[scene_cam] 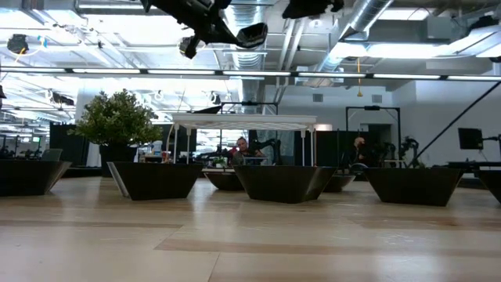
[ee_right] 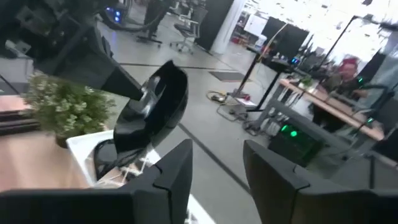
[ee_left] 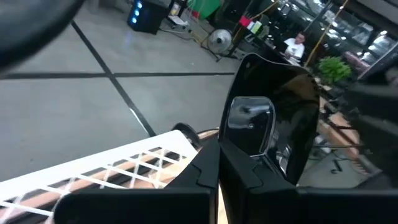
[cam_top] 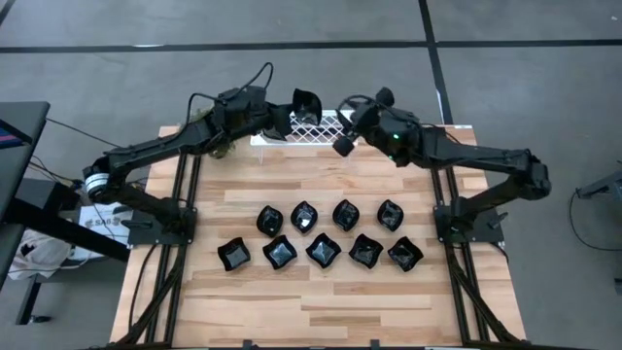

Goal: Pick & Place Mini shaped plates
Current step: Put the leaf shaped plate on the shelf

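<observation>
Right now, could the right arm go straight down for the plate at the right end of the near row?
No, it would have to move over first. The right jaws are open and empty above the white rack, and that plate lies uncovered; the left jaws, holding another plate, are far from it.

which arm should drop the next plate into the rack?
Left. Its gripper is already shut on a black plate, held above the white rack. The right gripper hangs open and empty beside it; the other plates lie on the table.
</observation>
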